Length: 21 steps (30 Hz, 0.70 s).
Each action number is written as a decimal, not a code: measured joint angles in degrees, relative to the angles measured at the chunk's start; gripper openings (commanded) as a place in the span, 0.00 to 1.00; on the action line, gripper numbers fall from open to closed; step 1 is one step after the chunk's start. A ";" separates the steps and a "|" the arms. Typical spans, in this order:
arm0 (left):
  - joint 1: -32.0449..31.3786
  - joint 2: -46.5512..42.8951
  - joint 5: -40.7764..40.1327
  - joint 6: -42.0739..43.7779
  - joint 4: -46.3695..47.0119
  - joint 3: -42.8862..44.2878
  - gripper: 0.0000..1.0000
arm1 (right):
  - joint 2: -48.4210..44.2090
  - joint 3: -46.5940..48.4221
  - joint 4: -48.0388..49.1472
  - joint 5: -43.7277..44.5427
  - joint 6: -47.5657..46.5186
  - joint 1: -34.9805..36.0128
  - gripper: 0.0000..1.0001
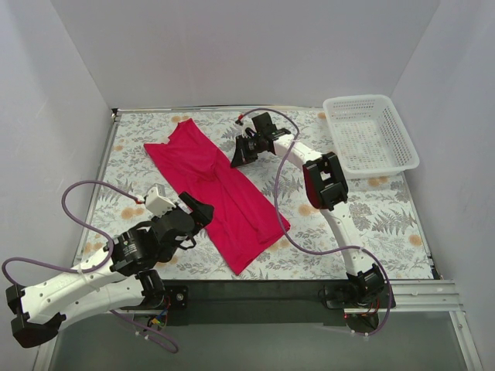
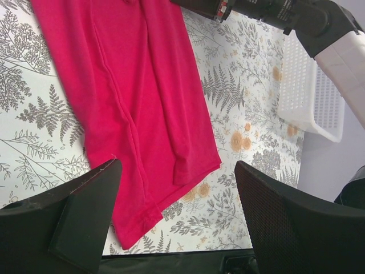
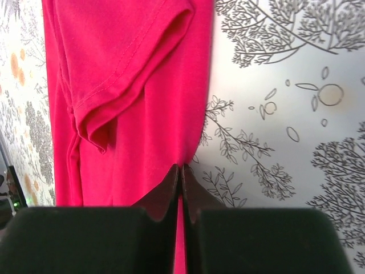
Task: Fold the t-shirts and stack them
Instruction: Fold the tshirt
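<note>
The magenta-red t-shirt (image 1: 216, 185) lies in a long diagonal strip on the floral table, folded lengthwise, with a sleeve folded onto it (image 3: 131, 63). My right gripper (image 1: 243, 153) is at the shirt's far right edge. Its jaws (image 3: 181, 168) are pressed together with a strip of the shirt's edge between them. My left gripper (image 1: 203, 210) hovers by the shirt's near left edge. Its jaws (image 2: 177, 171) are wide open and empty, above the shirt's near end (image 2: 142, 114).
A white mesh basket (image 1: 370, 133) stands at the back right and also shows in the left wrist view (image 2: 311, 97). The right arm (image 1: 325, 182) stretches across the table's right side. The table's dark front edge (image 1: 255, 290) lies just below the shirt's near corner.
</note>
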 measured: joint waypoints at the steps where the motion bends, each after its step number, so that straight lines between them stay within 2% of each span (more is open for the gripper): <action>1: 0.00 0.00 -0.20 0.02 0.00 0.00 0.74 | 0.00 0.00 -0.02 0.00 0.15 -0.17 0.06; 5: 0.00 0.00 -0.72 0.24 0.00 0.00 0.74 | -0.02 -0.70 0.63 -0.42 0.61 -1.14 0.04; 9: 0.02 0.09 -1.01 0.55 0.04 0.00 0.74 | -2.45 -5.66 3.08 -1.03 1.25 -3.04 0.03; 21: 1.31 1.44 -0.90 4.13 5.14 -1.40 0.74 | -18.25 -32.37 9.16 0.83 0.31 -11.72 0.03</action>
